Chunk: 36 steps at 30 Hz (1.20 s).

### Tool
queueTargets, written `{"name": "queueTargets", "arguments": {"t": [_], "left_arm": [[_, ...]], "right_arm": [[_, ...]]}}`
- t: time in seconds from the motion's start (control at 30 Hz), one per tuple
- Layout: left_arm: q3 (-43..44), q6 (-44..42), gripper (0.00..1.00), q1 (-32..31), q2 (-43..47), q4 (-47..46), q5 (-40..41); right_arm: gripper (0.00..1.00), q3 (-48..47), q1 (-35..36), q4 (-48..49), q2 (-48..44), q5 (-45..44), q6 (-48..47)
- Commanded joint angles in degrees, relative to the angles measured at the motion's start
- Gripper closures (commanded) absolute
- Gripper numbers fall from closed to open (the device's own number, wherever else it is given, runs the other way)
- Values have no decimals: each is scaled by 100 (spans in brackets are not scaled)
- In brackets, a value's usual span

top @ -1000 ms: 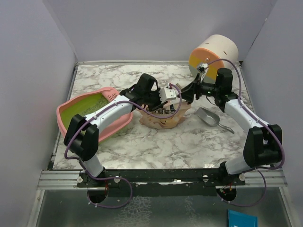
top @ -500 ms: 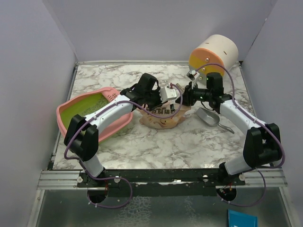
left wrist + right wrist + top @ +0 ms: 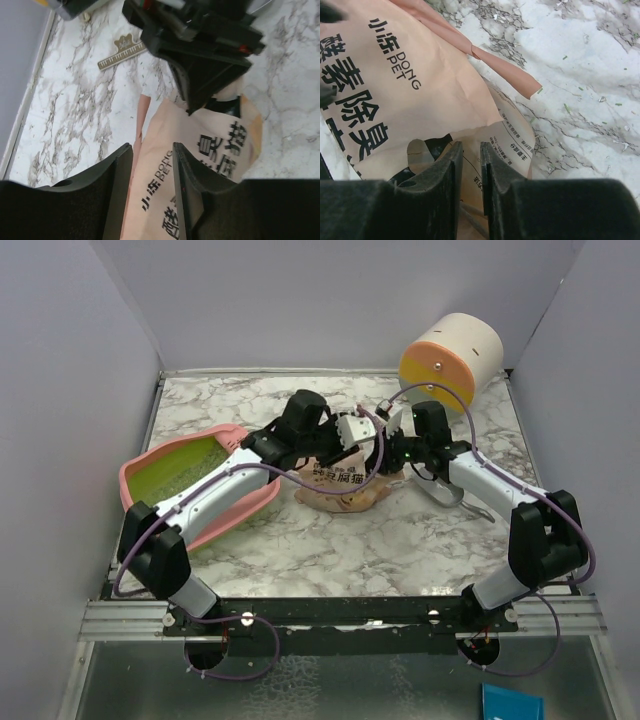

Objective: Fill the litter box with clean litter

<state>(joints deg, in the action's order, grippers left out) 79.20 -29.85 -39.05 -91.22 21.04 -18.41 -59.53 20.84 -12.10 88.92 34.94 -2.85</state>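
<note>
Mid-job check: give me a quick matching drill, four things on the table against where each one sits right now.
Things:
1. litter box
2. pouch
3. white cylinder
4. scoop

Places:
A. far right corner
B. left side of the table
C. centre, between both claws
D. right of the pouch, under the right arm

Pairs: 1-B, 2-C, 3-A, 4-D

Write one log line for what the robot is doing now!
phase: gripping pouch | left tool: part open at litter pouch edge | right tool: pinching opposite edge | litter box: not yet filled
</note>
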Motion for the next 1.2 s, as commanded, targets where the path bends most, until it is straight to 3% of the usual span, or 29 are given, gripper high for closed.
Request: {"name": "queueTargets", "arguments": {"t": [0.0,0.2,0.53,0.77,1.17], "left_arm": [[-541,-56,59,-327,834,-581,-506],[-722,-490,55,-534,799,-322,-579],[-1317,-1008,39,-579,681,-1360,-548],[-1248,-1095,37,-692,478,-1630,-598],[-1167,-1394,37,-948,225,-1258,-465]], "right_arm": [[80,-17,25,-19,27,-334,59],[81,-4,25,41,1,-161,108],[80,1,25,7,-82,-6,73],[80,9,25,-22,-52,36,55],[80,29,25,-3,-203,52,92]]}}
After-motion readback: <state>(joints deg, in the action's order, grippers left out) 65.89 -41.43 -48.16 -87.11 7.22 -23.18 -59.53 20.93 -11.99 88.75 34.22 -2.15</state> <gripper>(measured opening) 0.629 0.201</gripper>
